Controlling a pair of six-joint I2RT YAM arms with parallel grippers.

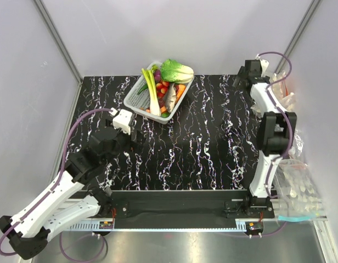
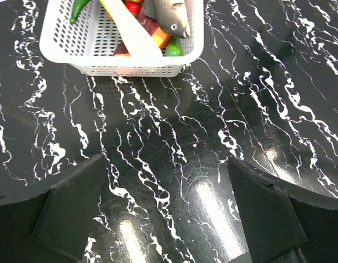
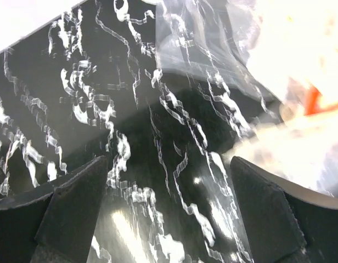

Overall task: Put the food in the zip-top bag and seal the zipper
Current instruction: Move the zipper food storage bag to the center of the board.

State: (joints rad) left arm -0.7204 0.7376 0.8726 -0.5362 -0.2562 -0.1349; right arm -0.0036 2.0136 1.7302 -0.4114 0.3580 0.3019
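Food is all in the white basket (image 1: 137, 102) at the far edge of the table (image 1: 213, 159), mid-width: leek (image 1: 152, 90) lying along it, grey fish (image 1: 170, 97) beside it, green piece (image 2: 173, 50) at the near wall. Cabbage (image 1: 177, 70) and red pieces (image 1: 162, 87) are in there too, not ours. Nothing bagged yet. Zip-top bag (image 1: 281, 90) looks to be in the clear plastic heap at the far right corner, partly over the right edge. The right wrist view is blurred: clear film and an orange smear, probably the zipper (image 3: 313, 102), can't confirm. Right gripper (image 3: 169, 219) is at that corner, jaws spread, nothing between them, plastic just ahead. Left gripper (image 2: 166, 219) hovers over bare table on the near side of the basket, jaws spread too, empty. Step in hand, my read: fetch the bag. Pinch one film layer just below the strip, not the strip itself. Don't confuse it with the other clear bags (image 1: 298, 189) off the near right corner. Drag it to mid-table, mouth toward the basket, so left gets a short carry. Risk: grabbing both walls shuts the mouth.
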